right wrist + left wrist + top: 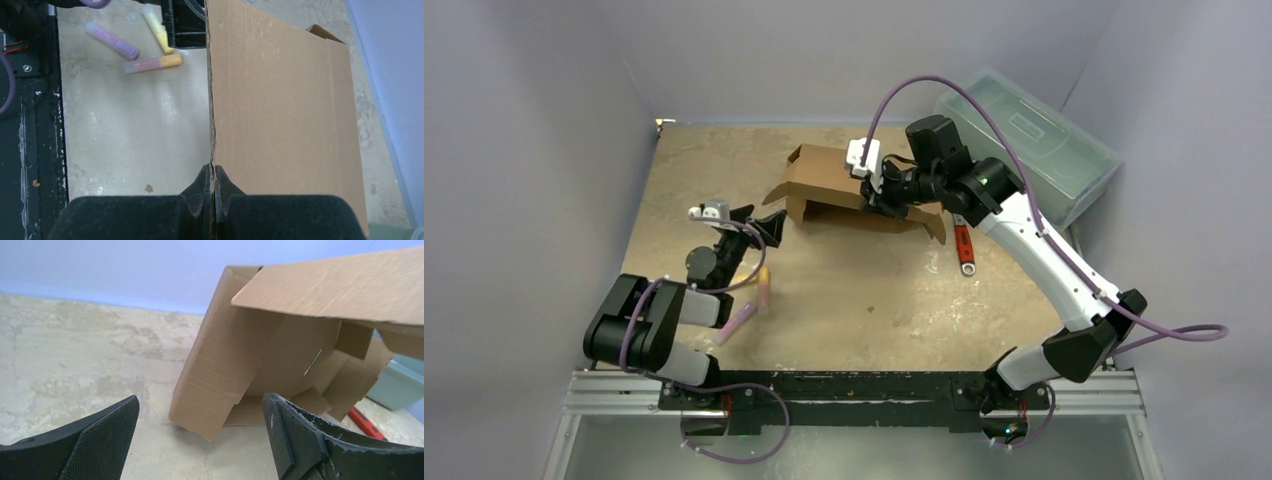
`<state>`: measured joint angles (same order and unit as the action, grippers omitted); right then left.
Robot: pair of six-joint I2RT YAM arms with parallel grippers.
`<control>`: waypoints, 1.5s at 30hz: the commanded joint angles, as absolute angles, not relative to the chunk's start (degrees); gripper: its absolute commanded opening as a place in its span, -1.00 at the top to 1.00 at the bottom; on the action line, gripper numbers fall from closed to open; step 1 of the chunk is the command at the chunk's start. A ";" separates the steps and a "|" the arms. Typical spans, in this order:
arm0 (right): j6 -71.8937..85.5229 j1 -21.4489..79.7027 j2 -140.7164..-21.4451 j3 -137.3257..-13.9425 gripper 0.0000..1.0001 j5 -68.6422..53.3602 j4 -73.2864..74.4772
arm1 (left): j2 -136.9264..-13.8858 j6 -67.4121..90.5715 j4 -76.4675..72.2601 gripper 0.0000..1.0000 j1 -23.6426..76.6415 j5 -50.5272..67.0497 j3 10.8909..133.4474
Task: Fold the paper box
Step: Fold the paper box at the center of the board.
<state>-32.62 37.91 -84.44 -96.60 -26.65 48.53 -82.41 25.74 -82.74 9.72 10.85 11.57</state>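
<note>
Closest to the left wrist lens, two black textured pads point(102, 437) stand spread wide with only bare surface point(65, 365) between them; my left jaws hold nothing. Just ahead of them, a little toward the right-hand pad, the paper box point(220, 365) rests a lower corner on the surface. One side wall rises at a tilt, and a broad flap hangs over the hollow behind it. The box looks half-formed, with its flaps loose.

My right jaws are pinched tight on the raw edge of one cardboard panel, which runs straight away from them as a flat sheet. I take it to be that raised flap. Off to the left of the panel lie three highlighters point(152, 62), close to my left arm.

Seen from above, the box's long axis runs across from my left jaws toward my right ones, so my left jaws face its short end. My right arm has hold of the box; my left is near but apart from it. I judge the next move falls to the left arm: go forward onto that end wall and fold it in while the right steadies the flap. The resting corner may skid.
</note>
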 commanded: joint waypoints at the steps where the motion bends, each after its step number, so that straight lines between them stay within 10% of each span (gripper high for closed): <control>1: -33.63 37.90 -82.01 -96.75 1.00 -28.80 50.31 | -90.23 24.20 -91.81 -0.83 9.23 15.61 14.19; 45: -29.01 37.00 -85.59 -103.96 1.00 -37.39 53.60 | -107.20 18.54 -101.89 -0.50 12.54 25.93 30.85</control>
<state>-31.55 37.04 -86.35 -101.12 -32.58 54.24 -108.05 18.90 -86.19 11.09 25.34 29.63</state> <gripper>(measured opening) 0.008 0.767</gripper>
